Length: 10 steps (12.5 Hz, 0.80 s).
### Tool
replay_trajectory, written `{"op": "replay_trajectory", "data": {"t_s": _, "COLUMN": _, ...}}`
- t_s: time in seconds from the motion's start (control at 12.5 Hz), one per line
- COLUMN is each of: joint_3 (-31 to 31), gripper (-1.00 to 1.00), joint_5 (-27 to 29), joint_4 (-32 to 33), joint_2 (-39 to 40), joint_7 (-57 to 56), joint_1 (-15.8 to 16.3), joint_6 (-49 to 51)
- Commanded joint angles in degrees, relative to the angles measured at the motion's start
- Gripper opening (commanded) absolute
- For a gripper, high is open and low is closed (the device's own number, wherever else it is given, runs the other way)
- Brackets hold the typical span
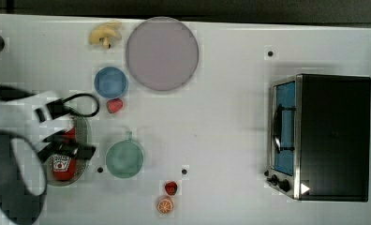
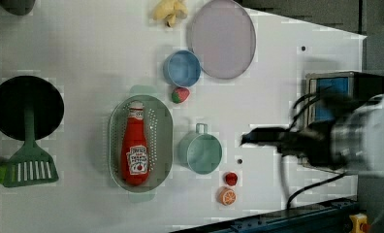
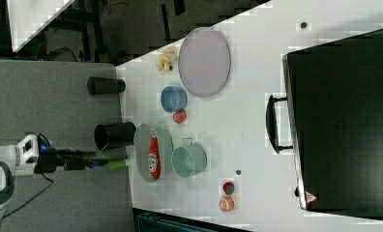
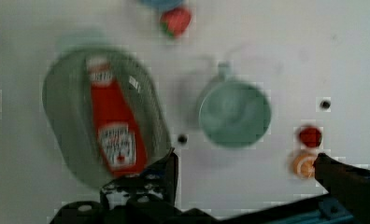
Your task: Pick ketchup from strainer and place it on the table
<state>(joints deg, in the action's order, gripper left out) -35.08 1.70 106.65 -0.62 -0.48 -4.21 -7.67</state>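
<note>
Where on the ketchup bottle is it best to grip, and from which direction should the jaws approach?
Probably grip the ketchup across its wide red body, near the label, coming straight down from above. It lies flat along the strainer, whose raised rim blocks a sideways approach. The jaws should close across the bottle's width, not its length; the neck by the white cap is narrower and may slip.

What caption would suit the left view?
Ketchup lying in the strainer, open gripper above the table.
</note>
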Motion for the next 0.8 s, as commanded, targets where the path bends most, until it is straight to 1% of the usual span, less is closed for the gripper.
{"op": "replay_trajectory", "data": {"t_s": 0.08, "joint_3": -4.2, "gripper": 1.00, "joint_5": 0.1, "joint_4": 1.5, "joint_2": 0.9, "joint_7": 2.1, "joint_1": 1.4, "joint_6": -2.8}}
{"op": "replay_trajectory", "data": {"t_s": 0.24, "joint_3": -7.4, "gripper": 1.00, "joint_5": 0.1, "joint_4": 5.0, "joint_2": 2.9, "joint_7": 2.2, "joint_1": 1.7, "joint_6": -9.3}}
{"op": "replay_trajectory", "data": {"t_s": 0.48, "joint_3": -10.0, "gripper": 1.00, "joint_5": -0.7, "joint_4": 12.0, "joint_2": 5.7, "joint_7": 2.2, "joint_1": 2.1, "joint_6": -23.0}}
{"op": "replay_trajectory", "data": {"t_s": 0.8, "joint_3": -10.3, "gripper": 1.00, "joint_5": -7.0, "joint_4": 20.8, "joint_2": 10.3, "joint_7": 3.4, "joint_1": 2.8, "joint_6": -39.4}}
